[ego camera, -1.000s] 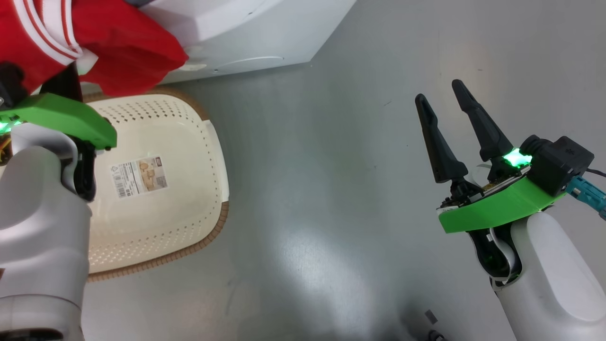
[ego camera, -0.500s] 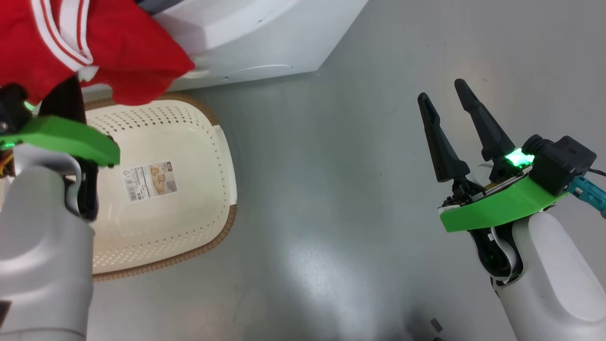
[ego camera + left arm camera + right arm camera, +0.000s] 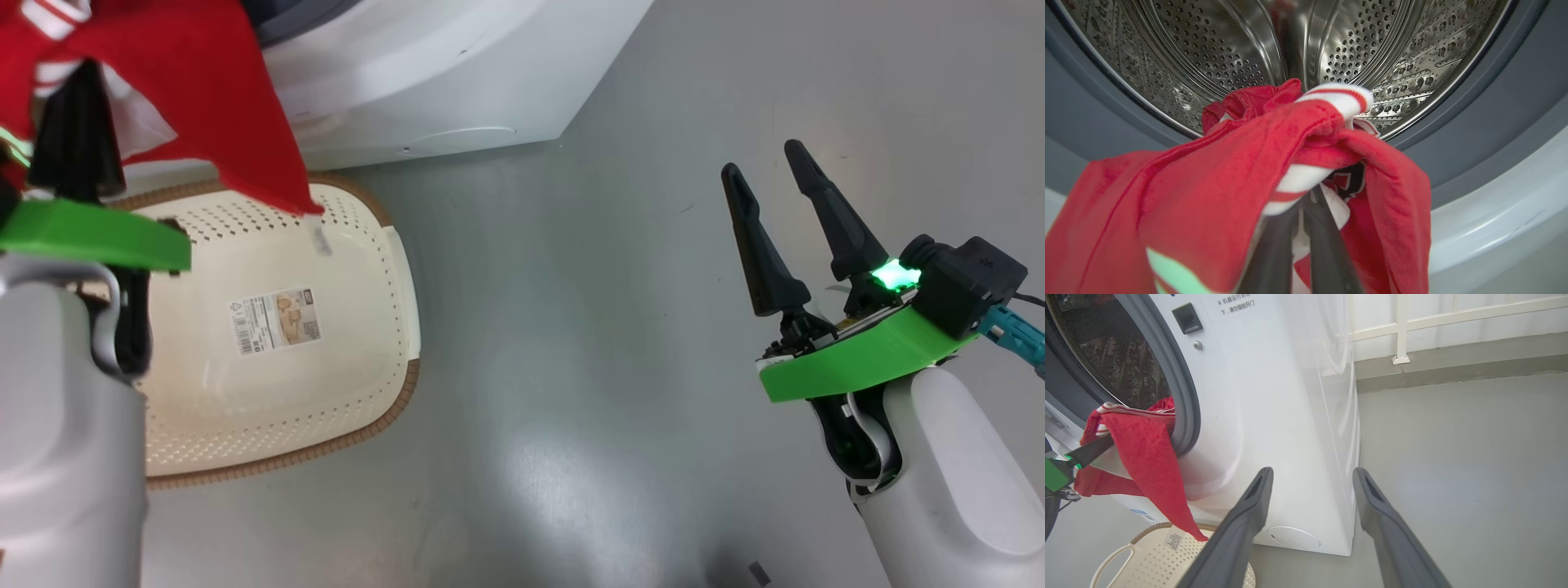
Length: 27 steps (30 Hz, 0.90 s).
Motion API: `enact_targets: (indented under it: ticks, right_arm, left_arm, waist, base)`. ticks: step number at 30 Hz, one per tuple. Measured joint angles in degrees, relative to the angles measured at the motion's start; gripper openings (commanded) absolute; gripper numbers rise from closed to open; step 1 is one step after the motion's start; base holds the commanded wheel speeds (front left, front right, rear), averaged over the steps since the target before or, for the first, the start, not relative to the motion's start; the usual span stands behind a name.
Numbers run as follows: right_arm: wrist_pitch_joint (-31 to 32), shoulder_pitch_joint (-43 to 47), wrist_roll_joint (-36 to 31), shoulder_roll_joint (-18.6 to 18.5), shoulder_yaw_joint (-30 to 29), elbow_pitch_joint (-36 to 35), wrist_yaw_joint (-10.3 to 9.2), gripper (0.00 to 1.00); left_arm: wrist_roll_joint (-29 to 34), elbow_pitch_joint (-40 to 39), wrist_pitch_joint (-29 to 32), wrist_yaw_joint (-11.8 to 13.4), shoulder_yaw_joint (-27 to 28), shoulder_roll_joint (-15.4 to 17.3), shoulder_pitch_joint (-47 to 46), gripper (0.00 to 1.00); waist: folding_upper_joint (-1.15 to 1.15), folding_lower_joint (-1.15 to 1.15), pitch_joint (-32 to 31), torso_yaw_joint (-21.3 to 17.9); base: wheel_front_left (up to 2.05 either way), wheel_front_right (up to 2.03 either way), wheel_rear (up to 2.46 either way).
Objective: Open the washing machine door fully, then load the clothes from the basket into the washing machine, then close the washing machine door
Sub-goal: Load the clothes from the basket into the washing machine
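Clothes point(image 3: 1208, 183) draped downward at drum mouth point(image 3: 1241, 49), left tool point(image 3: 1305, 204) grasping them, right tool point(image 3: 761, 159) released.

Bright even light, glare on floor point(image 3: 563, 465), nearby clothes point(image 3: 1208, 196) softly blurred

Bright red clothes point(image 3: 1208, 196) with white stripes; a cream basket point(image 3: 371, 327) dotted with holes, brown woven rim; white washing machine point(image 3: 1274, 416), steel perforated drum point(image 3: 1216, 53); plain grey floor point(image 3: 571, 327).

Laundry corner: washing machine point(image 3: 1274, 396), grey floor point(image 3: 1453, 477)
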Motion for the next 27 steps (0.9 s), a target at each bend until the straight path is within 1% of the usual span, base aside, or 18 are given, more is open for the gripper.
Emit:
enact_targets:
  ticks: [3, 6, 11, 14, 15, 19, 24, 27]
  right_arm:
    - [0.00, 0.00, 0.01, 0.03, 0.15, -0.05, 0.00, 1.00]
    - [0.00, -0.02, 0.01, 0.31, 0.49, -0.11, 0.00, 1.00]
    - [0.00, -0.06, 0.02, 1.07, 0.71, -0.23, 0.00, 1.00]
    - [0.00, -0.07, 0.02, 1.48, 0.62, -0.36, 0.00, 1.00]
    - [0.00, -0.07, 0.02, 1.48, 0.62, -0.36, 0.00, 1.00]
    - [0.00, -0.16, 0.02, 2.22, 0.53, -0.62, 0.00, 1.00]
    - [0.00, -0.26, 0.02, 2.66, 0.29, -0.85, 0.00, 1.00]
    - [0.00, -0.26, 0.02, 2.67, -0.13, -1.07, 0.00, 1.00]
  left_arm:
    - [0.33, 0.77, 2.13, 0.00, -0.41, 0.49, -3.67, 0.00]
    - [0.55, 3.58, 4.48, 0.00, -0.82, 1.64, -9.28, 0.00]
    - [1.82, 11.36, 7.64, 0.14, -1.57, 3.23, -17.98, 0.00]
    - [2.42, 15.90, 8.20, 0.60, -2.10, 3.89, -22.53, 0.00]
    - [2.42, 15.90, 8.20, 0.60, -2.10, 3.89, -22.53, 0.00]
    - [3.66, 20.83, 7.55, 0.69, -2.83, 4.91, -28.68, 0.00]
    - [4.95, 24.44, 2.82, 1.62, -3.68, 5.60, -34.28, 0.00]
    - [5.23, 25.51, 1.00, 1.98, -4.19, 5.56, -36.23, 0.00]
  waist:
    - [0.00, 0.00, 0.27, -0.33]
    - [0.00, 0.00, 0.78, -0.96]
    - [0.00, 0.00, 1.96, -2.70]
    - [0.00, 0.00, 2.80, -3.95]
    - [0.00, 0.00, 2.80, -3.95]
    - [0.00, 0.00, 4.14, -5.60]
    - [0.00, 0.00, 5.63, -7.34]
    - [0.00, 0.00, 6.37, -7.83]
  base:
    - [0.00, 0.00, 0.00]
    - [0.00, 0.00, 0.00]
    - [0.00, 0.00, 0.00]
    - [0.00, 0.00, 0.00]
    - [0.00, 0.00, 0.00]
    - [0.00, 0.00, 0.00]
    - [0.00, 0.00, 0.00]
    - [0.00, 0.00, 0.00]
